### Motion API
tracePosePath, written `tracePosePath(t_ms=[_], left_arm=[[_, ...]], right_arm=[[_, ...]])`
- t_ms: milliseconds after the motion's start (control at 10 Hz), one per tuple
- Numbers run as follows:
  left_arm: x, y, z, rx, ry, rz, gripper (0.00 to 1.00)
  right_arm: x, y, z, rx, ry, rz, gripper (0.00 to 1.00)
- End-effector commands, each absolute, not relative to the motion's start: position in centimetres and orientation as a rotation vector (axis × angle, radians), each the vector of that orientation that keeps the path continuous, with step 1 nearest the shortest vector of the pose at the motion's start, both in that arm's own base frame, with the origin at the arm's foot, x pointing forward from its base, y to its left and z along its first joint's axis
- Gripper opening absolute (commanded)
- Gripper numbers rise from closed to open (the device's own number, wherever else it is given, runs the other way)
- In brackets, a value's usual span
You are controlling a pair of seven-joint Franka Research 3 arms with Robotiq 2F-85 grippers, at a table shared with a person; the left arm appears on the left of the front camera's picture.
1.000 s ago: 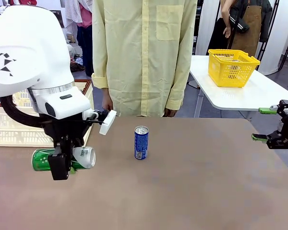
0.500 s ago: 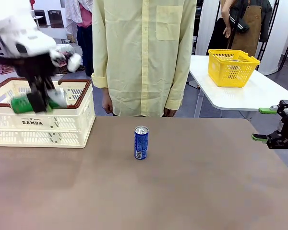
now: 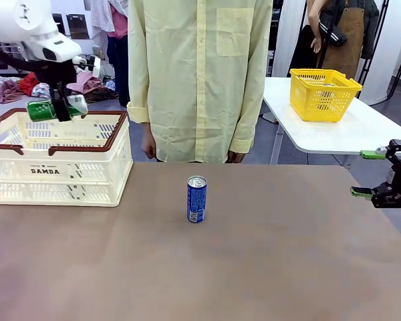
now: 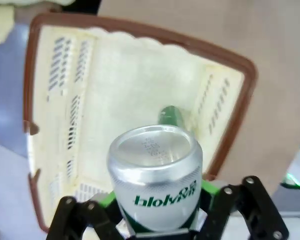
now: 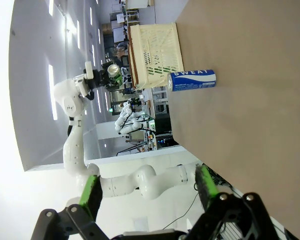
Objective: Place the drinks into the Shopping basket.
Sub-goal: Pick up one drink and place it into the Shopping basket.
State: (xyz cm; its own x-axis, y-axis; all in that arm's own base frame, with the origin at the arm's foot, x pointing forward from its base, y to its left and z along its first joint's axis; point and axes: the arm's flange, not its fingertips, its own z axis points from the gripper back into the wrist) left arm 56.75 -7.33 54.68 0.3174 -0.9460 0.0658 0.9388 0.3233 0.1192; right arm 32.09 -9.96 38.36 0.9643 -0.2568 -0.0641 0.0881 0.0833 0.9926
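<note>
While the left fingers (image 3: 65, 107) (image 4: 106, 201) stay clamped partway closed around a slim green metal can with white lettering and silver ends (image 3: 45, 110) (image 4: 155, 175), they hold it on its side in the air above the far part of the large cream-white slotted plastic basket with a dark brown rim (image 3: 60, 170) (image 4: 140, 35). The left wrist view looks past the can's silver end into the basket, where something green (image 4: 170, 116) lies on the floor, too blurred to make out. A slim blue metal can with white print (image 3: 196, 199) (image 5: 192, 80) stands upright near the middle of the brown bench (image 3: 254, 267), well apart from the basket. The right fingers (image 3: 371, 154) (image 5: 92, 192) hang spread wide at the bench's right edge, holding nothing.

A second ago the green can hung low over the bench in front of the basket; half a second ago it was over the basket's left part. Now it is higher and farther back. The blue can and right fingers have not shifted.
</note>
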Motion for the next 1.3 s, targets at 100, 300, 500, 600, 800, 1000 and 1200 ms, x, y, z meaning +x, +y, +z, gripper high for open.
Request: tracePosePath(t_ms=[100, 300, 500, 600, 800, 1000, 1200], left_arm=[[56.8, -7.3, 54.7, 0.063, -0.132, -1.241, 0.00], [56.8, -7.3, 54.7, 0.063, -0.132, -1.241, 0.00], [56.8, -7.3, 54.7, 0.063, -0.132, -1.241, 0.00], [57.5, -7.9, 54.5, 0.040, -0.123, -1.230, 0.00], [58.9, -6.4, 53.3, 0.063, -0.114, -1.421, 0.00], [59.1, -4.4, 51.5, 0.031, -0.147, -1.452, 0.00], [60.7, -2.1, 49.3, 0.017, -0.138, -1.473, 0.00]], right_arm=[[32.2, -9.8, 38.7, 1.474, -0.146, -0.273, 1.00], [32.2, -9.8, 38.7, 1.474, -0.146, -0.273, 1.00], [32.2, -9.8, 38.7, 1.474, -0.146, -0.273, 1.00], [32.2, -9.8, 38.7, 1.474, -0.146, -0.273, 1.00], [32.2, -9.8, 38.7, 1.474, -0.146, -0.273, 1.00], [32.2, -9.8, 38.7, 1.474, -0.146, -0.273, 1.00], [32.2, -9.8, 38.7, 1.474, -0.146, -0.273, 1.00]])
